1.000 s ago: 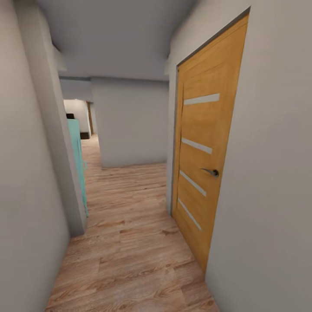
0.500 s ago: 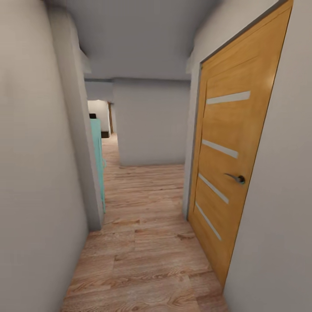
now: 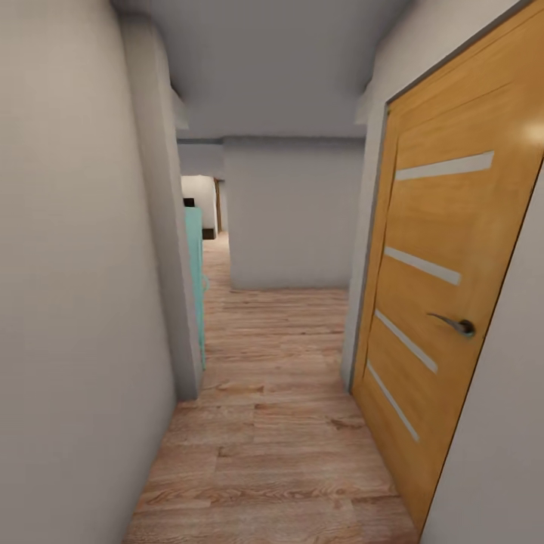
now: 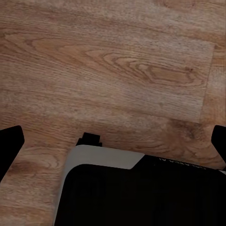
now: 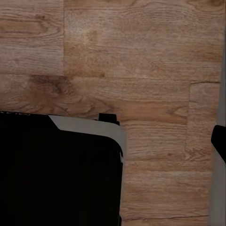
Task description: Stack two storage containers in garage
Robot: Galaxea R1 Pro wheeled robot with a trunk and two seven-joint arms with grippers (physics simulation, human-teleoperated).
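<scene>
**Turning left in the hallway, claws empty, containers out of sight**

The head view has shifted across the last second: the orange wooden door (image 3: 453,302) on the right now looms larger and sits further toward the edge of the picture, its lever handle (image 3: 453,325) lower and further right than before, and the grey wall corner (image 3: 177,302) on the left has shifted right. Since the whole picture moves together, this reads as the robot's base turning left in the narrow corridor, not as anything in the scene moving. The teal panel (image 3: 195,279) behind that corner and the pale end wall (image 3: 291,219) keep their places relative to each other.

Both wrist views look straight down at light wood planks (image 4: 113,70), past the dark edge of the robot's base (image 4: 136,193). The left claw (image 4: 113,141) is spread wide, a black fingertip at each side edge with nothing between. Of the right claw only one dark fingertip (image 5: 219,141) shows at the frame edge, so whether it is released or clenched I cannot tell; nothing is seen in its grip.

Neither storage container appears here; judging by that, the robot is likely in transit, with no container stacked yet.
</scene>
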